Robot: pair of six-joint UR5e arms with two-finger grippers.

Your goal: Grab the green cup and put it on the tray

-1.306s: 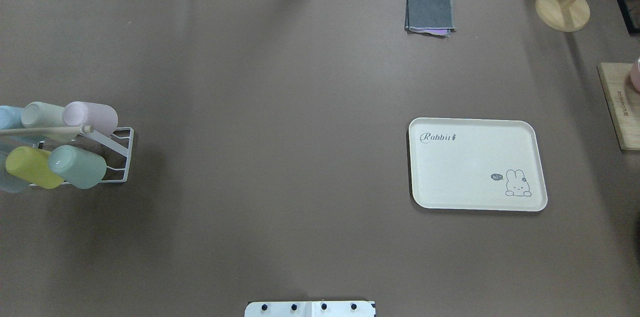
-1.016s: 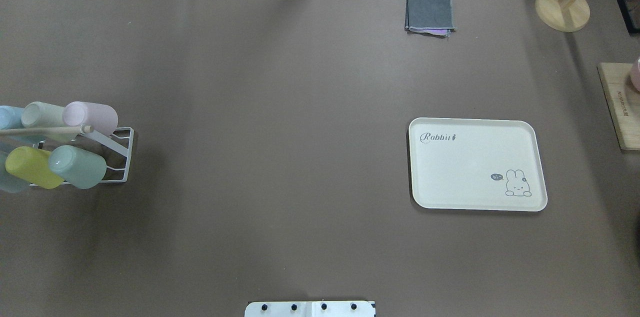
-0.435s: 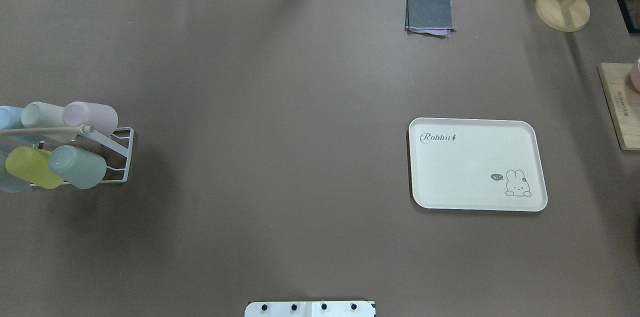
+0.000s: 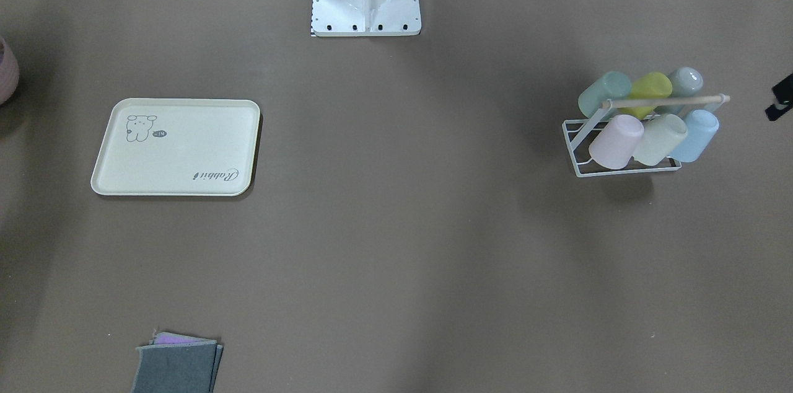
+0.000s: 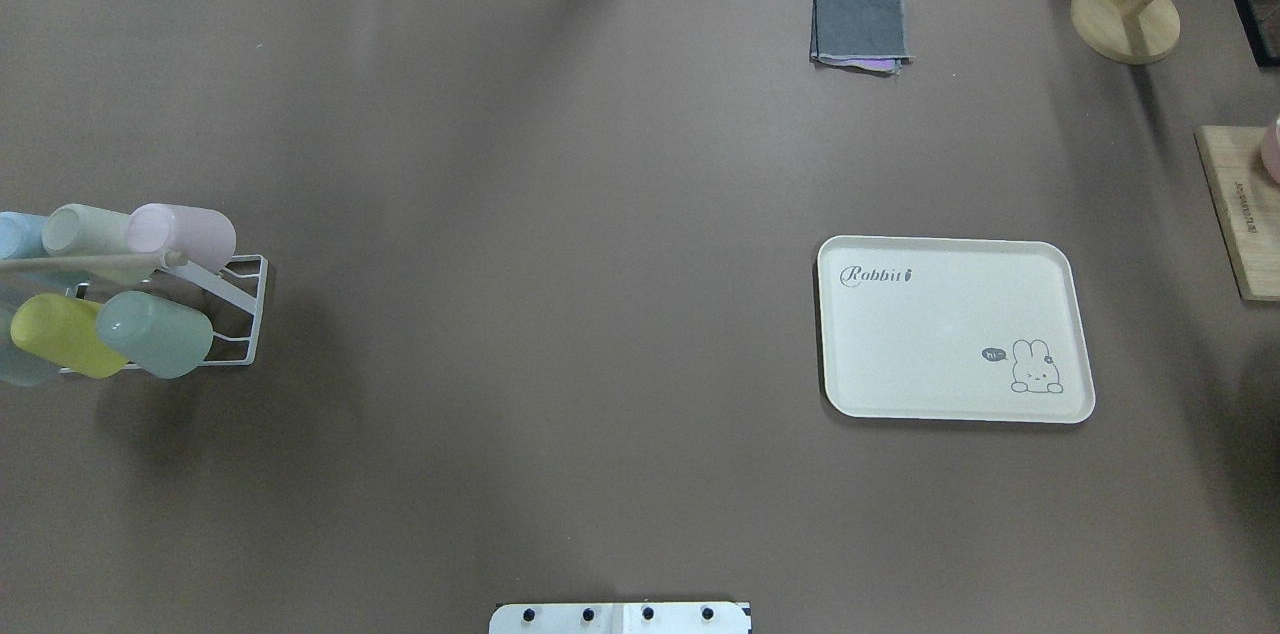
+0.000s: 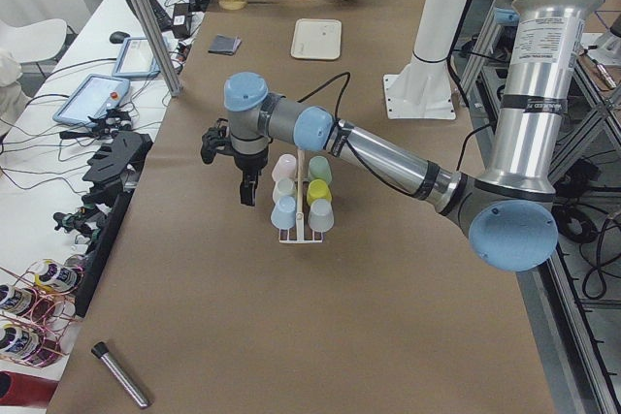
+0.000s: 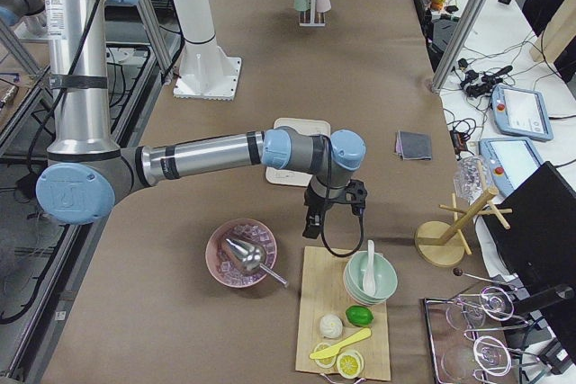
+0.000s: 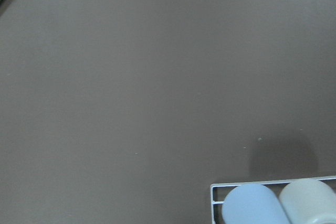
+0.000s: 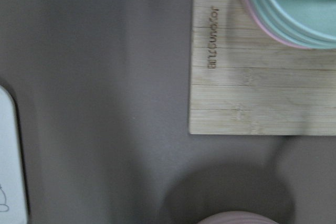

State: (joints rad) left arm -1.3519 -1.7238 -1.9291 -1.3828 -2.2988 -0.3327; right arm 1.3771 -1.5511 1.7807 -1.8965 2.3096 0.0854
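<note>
We judge the likeliest slip is at the rack (image 5: 252,309), at the table's 9 o'clock in the overhead view. The green cup (image 5: 155,334) lies tilted at the rack's 4 o'clock corner. The yellow cup (image 5: 62,334) is close against it at its 9, the pink cup (image 5: 185,232) is at its 12, and the bar (image 5: 90,261) runs between the rows. A badly angled grab could nudge those neighbours, catch the bar, or drag the wire frame along (it looks light). Farther out, the tray (image 5: 940,314) sits at 4 o'clock, well apart from the rack, so a weak hold could drop the cup on the long carry.

In the left view the left gripper (image 6: 247,196) hangs pointing down at the rack's 9 o'clock, touching no cup, while the green cup sits at the rack's 1. The arm reaches out level above the table. We cannot tell whether its jaws are apart or together. In the right view the right gripper (image 7: 311,227) also points down, with the tray at its 12 and the board (image 7: 319,299) at its 5. We cannot tell how its jaws stand either.
</note>
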